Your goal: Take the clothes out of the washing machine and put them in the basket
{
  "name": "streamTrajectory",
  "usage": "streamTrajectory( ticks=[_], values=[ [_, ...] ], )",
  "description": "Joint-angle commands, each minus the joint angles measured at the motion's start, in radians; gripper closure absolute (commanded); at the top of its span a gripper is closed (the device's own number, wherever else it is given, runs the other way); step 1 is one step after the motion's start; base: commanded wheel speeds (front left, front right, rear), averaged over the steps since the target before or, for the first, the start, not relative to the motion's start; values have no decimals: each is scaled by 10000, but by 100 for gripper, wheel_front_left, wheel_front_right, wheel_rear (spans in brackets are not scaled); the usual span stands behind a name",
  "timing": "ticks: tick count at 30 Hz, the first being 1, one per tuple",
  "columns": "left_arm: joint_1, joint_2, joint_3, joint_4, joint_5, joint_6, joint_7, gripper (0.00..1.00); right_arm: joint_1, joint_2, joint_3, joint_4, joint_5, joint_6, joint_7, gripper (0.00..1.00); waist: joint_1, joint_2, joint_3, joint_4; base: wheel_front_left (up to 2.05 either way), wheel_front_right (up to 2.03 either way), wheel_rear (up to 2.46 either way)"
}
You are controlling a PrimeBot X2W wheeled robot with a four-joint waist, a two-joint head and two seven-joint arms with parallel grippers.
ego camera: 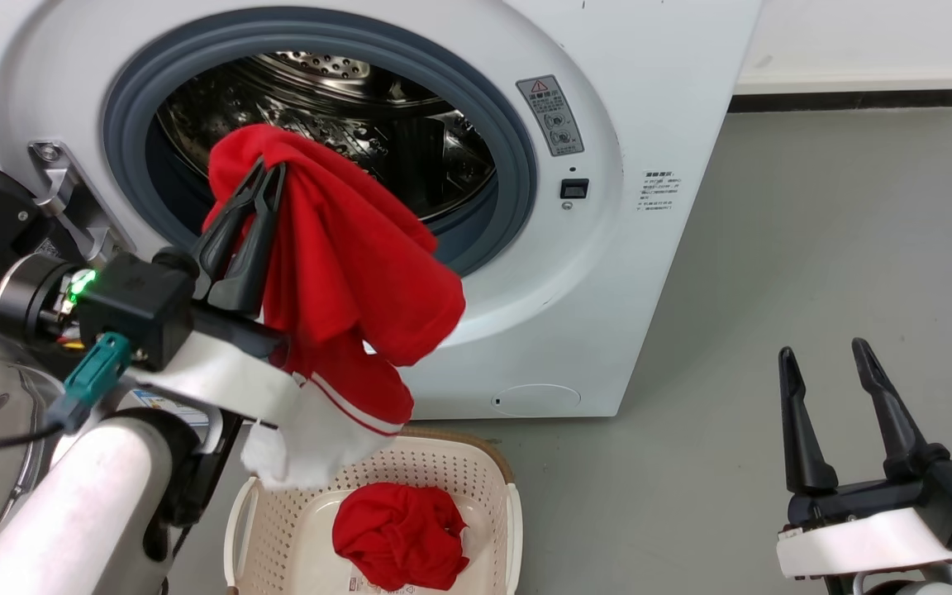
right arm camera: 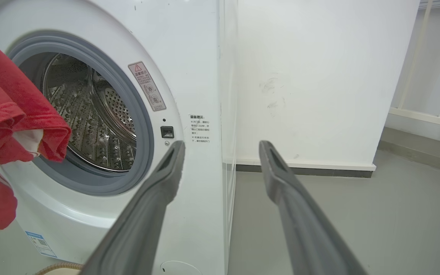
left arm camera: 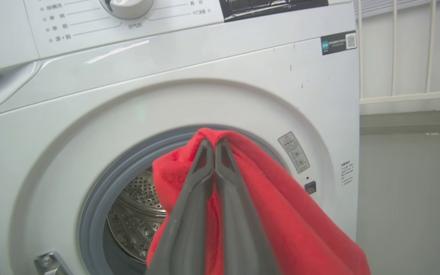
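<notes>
Your right gripper (right arm camera: 222, 147): fingers spread wide, nothing between them. Past the gap is the right edge of the washing machine (right arm camera: 189, 57). Off the right finger are white wall (right arm camera: 319, 76) and grey floor (right arm camera: 357, 210). Left of the left finger is the open porthole with its steel drum (right arm camera: 90, 114). Far left, a red garment (right arm camera: 10, 114) with white trim hangs in front.

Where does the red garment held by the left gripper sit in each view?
Head view: the red garment left of centre, hanging from the left gripper before the porthole.
Left wrist view: bottom centre, draped around the shut gripper.
Right wrist view: left edge.
Shared landmark: the warning sticker right of the porthole.
</notes>
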State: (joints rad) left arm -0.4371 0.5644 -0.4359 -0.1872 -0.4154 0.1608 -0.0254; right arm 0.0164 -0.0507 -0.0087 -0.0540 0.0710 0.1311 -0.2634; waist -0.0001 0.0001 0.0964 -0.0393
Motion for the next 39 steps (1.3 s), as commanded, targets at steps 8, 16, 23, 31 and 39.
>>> streamTrajectory(
  ticks=[8, 16, 23, 31, 39],
  values=[
    [1054, 487, 118, -1554, 174, 557, 420, 100, 151, 11, 17, -62, 69, -7, -20, 0, 1, -1, -46, 20, 0, 0, 0],
    [2139, 483, -147, -1617, -9, 768, 382, 100, -107, 11, -101, -197, 38, -7, -18, 0, 1, -1, 392, 64, 0, 0, 0],
    [2693, -2, -723, -387, -258, 491, -75, 100, -505, 9, -158, -307, -43, -9, -20, 0, 1, -1, 1205, 145, 0, 0, 0],
    [1977, -961, -1273, 2583, -570, -313, -914, 100, -1368, 11, -145, -587, -229, -7, -20, 0, 1, -1, 2899, -88, 0, 0, 0],
    [565, -1809, -1527, 5940, -606, -1088, -1581, 100, -2177, 14, -259, -810, -236, -7, -20, 0, 1, -1, 4525, -489, 0, 0, 0]
  ],
)
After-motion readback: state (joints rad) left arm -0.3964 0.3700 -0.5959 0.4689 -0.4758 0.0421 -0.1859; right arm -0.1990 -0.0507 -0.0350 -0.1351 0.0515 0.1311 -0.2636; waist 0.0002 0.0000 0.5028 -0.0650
